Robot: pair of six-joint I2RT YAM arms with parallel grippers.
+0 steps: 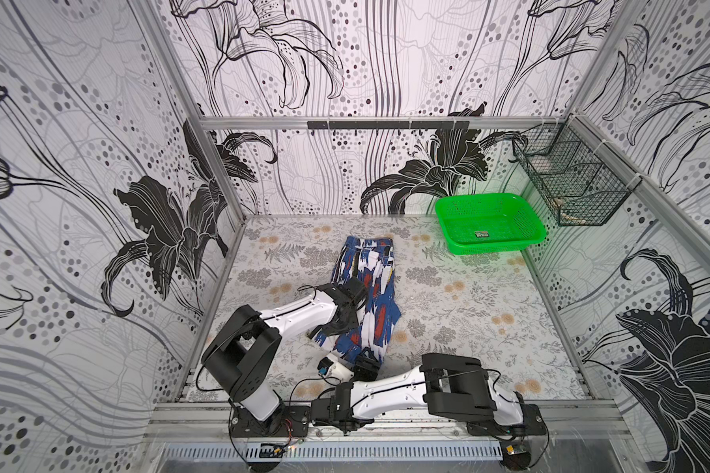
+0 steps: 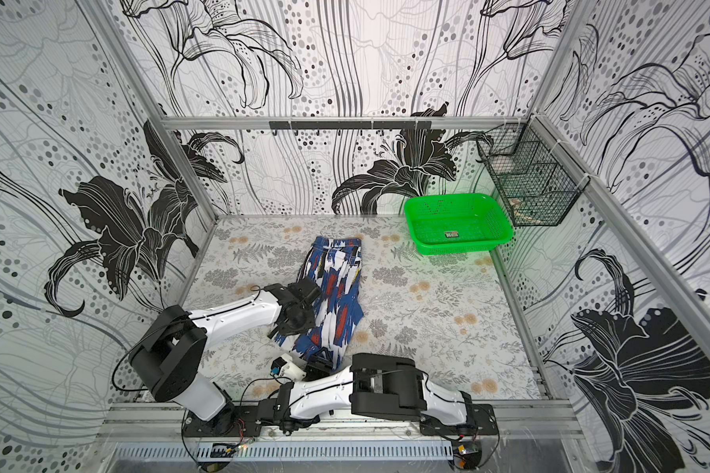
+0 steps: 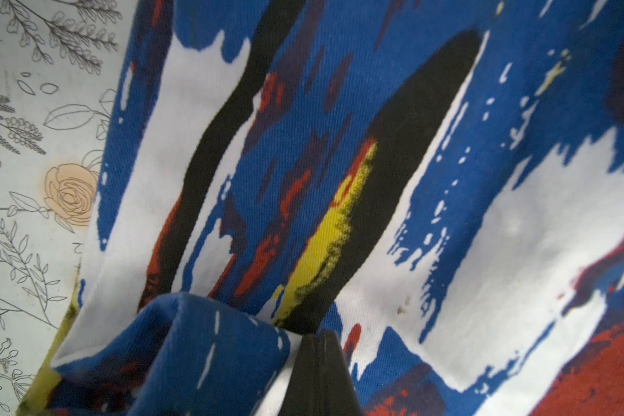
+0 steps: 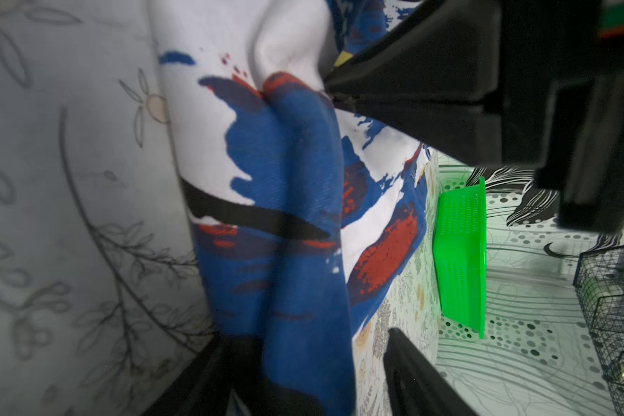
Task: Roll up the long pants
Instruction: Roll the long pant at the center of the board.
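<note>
The long pants point(image 1: 369, 278) point(image 2: 339, 282), printed in blue, white, black and red, lie as a long folded strip in the middle of the table, waistband at the far end. My left gripper point(image 1: 320, 329) point(image 2: 281, 327) is at the strip's left edge, near its middle. Its fingers point(image 3: 317, 363) are pressed together and pinch a raised ridge of the cloth point(image 3: 339, 144). My right gripper point(image 1: 365, 364) point(image 2: 318, 364) sits at the near end, open. It point(image 4: 303, 378) straddles a blue fold of the pants point(image 4: 285, 180), with a gap beside one finger point(image 4: 411, 378).
A green plastic basket point(image 1: 490, 245) point(image 2: 460, 245) point(image 4: 462, 252) stands at the table's far right corner. A black wire basket point(image 1: 574, 184) point(image 2: 533, 184) hangs on the right wall above it. The floral tabletop point(image 1: 468, 319) spreads right of the pants; walls enclose three sides.
</note>
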